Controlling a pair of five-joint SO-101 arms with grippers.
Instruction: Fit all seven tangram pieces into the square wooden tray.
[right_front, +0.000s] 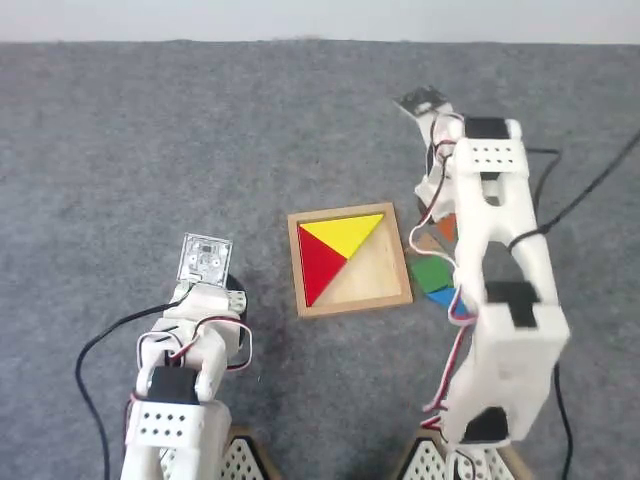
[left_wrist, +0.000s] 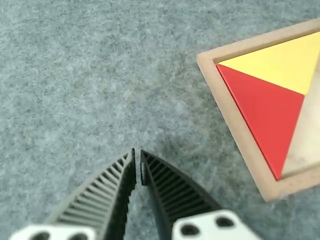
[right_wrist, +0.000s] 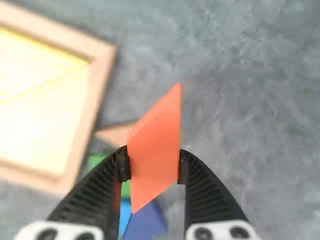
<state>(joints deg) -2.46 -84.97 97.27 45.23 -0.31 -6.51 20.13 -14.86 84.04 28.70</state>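
- The orange piece (right_wrist: 154, 150) is a flat parallelogram. I judge it light and stiff, so a firm pinch should not bend or crush it.
- Its painted faces look smooth, so it could twist or slip between narrow pads. A hold near its middle looks safest.
- It is in the right gripper (right_wrist: 152, 162), just beside the tray (right_front: 296, 265) on the tray's right, above the loose pieces.
- The right fingers (right_wrist: 95, 195) are part open, only as wide as the piece. They pinch it across its width, one pad on each opposite edge.
- The piece stands tilted, not flat. Its low corner is hidden, so I cannot tell whether it touches the mat (right_front: 150, 150).
- To go in, it will probably have to be laid flat over the bare wood in the tray's lower right half.
- Yellow (right_front: 345, 235) and red (right_front: 320, 265) triangles lie in the tray, touching along one edge.
- Green (right_front: 430, 272), blue (right_front: 441, 296) and tan (right_wrist: 114, 134) pieces lie outside, near the tray's right rim.
- The left gripper (left_wrist: 137, 155) hangs over the mat, left of the tray. Its fingers are pressed together and hold nothing.
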